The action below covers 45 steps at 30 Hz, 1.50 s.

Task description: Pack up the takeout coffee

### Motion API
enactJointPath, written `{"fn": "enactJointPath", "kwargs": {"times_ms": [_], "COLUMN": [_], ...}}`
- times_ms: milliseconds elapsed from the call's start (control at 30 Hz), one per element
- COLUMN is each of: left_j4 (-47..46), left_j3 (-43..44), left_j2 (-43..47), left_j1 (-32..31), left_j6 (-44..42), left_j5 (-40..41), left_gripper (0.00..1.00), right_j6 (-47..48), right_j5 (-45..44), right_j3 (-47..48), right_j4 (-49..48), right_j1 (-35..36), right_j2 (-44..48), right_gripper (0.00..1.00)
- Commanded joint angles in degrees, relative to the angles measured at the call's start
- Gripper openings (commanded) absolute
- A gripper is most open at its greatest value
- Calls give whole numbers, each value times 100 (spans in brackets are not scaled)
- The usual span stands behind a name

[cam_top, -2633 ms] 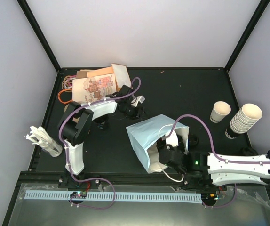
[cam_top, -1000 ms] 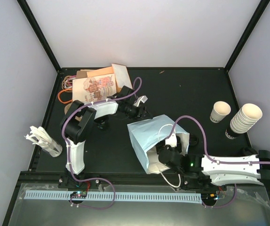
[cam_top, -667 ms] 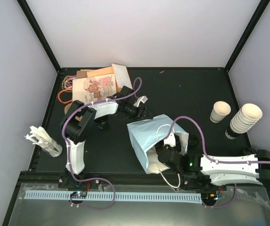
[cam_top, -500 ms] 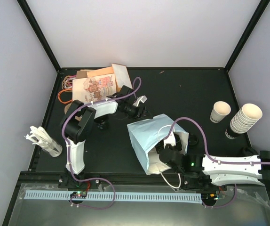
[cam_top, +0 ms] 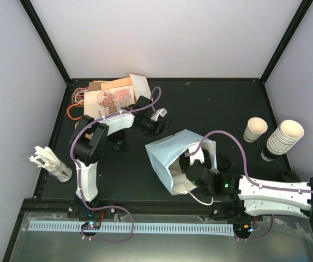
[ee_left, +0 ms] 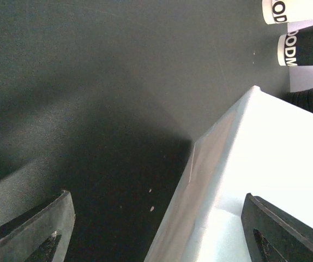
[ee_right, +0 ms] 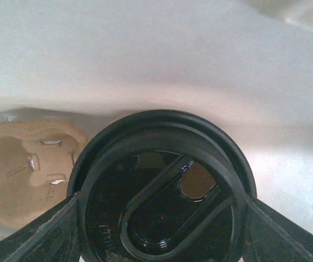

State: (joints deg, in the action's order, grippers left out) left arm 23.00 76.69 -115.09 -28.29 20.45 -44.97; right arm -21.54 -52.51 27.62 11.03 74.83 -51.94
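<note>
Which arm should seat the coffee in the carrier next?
Right. The right gripper is inside the white bag with the takeout coffee between its fingers and the pulp carrier right beside it. The left gripper is open, outside the bag.

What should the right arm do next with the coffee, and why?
Probably ease the takeout coffee deeper, toward the pulp carrier, before letting go. The right gripper grips it inside the white bag, and the carrier shows beside the lid, deeper in.
</note>
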Motion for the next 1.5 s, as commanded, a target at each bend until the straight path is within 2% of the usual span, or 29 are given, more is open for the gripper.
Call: {"fn": "enactJointPath", "kwargs": {"times_ms": [0, 100, 300, 533, 667, 900, 1467], "left_j4": [61, 94, 266, 205, 232, 456, 742], "left_j3": [146, 150, 124, -43, -86, -131, -138], "left_j2": [12, 17, 147, 381, 349, 365, 1154], "left_j1": [4, 7, 83, 226, 237, 266, 290], "left_j6": [-85, -103, -249, -306, -360, -593, -544], "left_j5": [-265, -141, 361, 643, 671, 1203, 2220], "left_gripper": [86, 85, 88, 96, 97, 97, 99], "right_j6": [77, 98, 341, 443, 448, 491, 712], "right_j5": [593, 1051, 1142, 1565, 1893, 2080, 2564], "right_j3": [123, 207, 361, 679, 685, 969, 1546], "right_j4": [-60, -35, -42, 153, 24, 154, 607], "right_j1": [-372, -669, -795, -964, -1095, -1182, -1487], "right_j2": [139, 176, 144, -220, -357, -753, -1382], "right_gripper": [52, 52, 52, 51, 51, 50, 48]}}
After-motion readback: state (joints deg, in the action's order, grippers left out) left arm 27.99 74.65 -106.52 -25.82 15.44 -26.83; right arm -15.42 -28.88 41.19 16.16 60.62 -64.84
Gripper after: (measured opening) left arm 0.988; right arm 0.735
